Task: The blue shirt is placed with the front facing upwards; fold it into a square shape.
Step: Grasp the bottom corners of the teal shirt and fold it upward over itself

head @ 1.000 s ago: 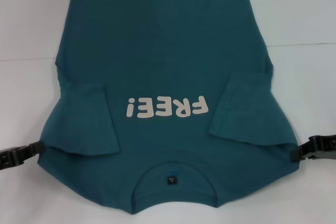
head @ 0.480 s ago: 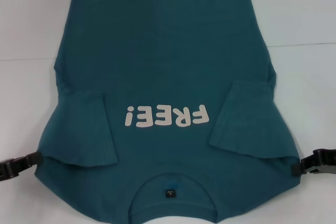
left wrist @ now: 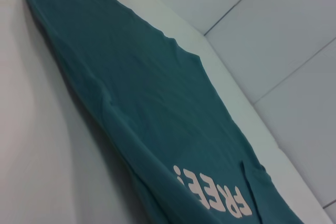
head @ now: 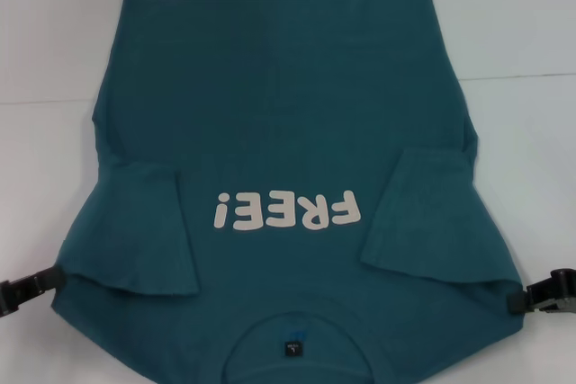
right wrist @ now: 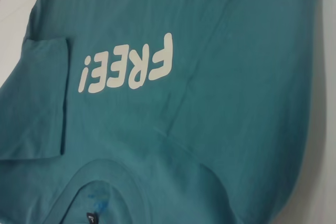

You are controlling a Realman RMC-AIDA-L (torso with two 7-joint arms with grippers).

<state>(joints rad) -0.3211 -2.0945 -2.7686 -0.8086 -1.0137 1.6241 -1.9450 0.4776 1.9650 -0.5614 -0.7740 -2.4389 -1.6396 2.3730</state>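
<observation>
Shirt lengthwise, collar toward robot, shoulders pinched in left and right fingers.

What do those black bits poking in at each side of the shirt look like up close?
Only their tips show in the head view. The left pincer is glossy black, long and flat like a bar, with a stepped, blocky outline. The right pincer is the same black, chunkier, with ridged blocks. No cables, labels or markings are visible on either.
</observation>
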